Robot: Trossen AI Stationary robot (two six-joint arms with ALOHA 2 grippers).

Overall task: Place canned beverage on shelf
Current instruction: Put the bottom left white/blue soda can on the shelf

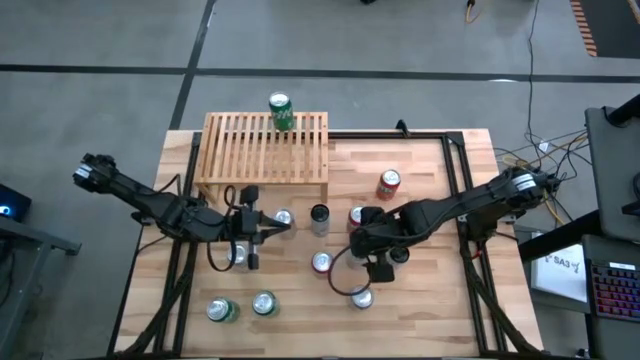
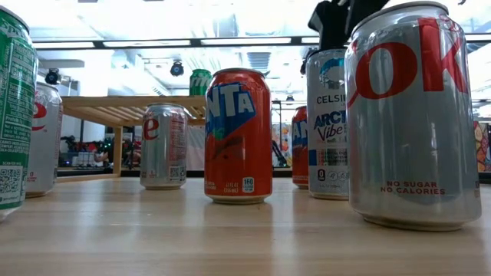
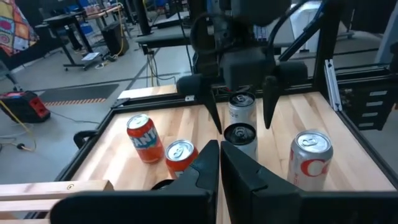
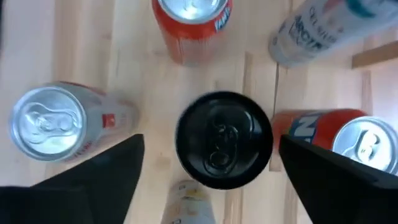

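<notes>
Wooden surface crowded with cans: your right end effector (image 4: 208, 162) hangs spread above the black-topped can (image 4: 224, 140) mid-surface; neighbouring cans could topple. Left end effector (image 1: 262, 228) is pinched together, empty.

Green can (image 1: 281, 111) on the light-wood slatted shelf (image 1: 264, 148); orange can (image 2: 238, 136), silver red-lettered can (image 2: 412, 115) up front.

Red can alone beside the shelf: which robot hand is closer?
Right. The open right gripper hovers close by the red can, toward the table's front; the shut left gripper is farther off, in front of the shelf.
</notes>
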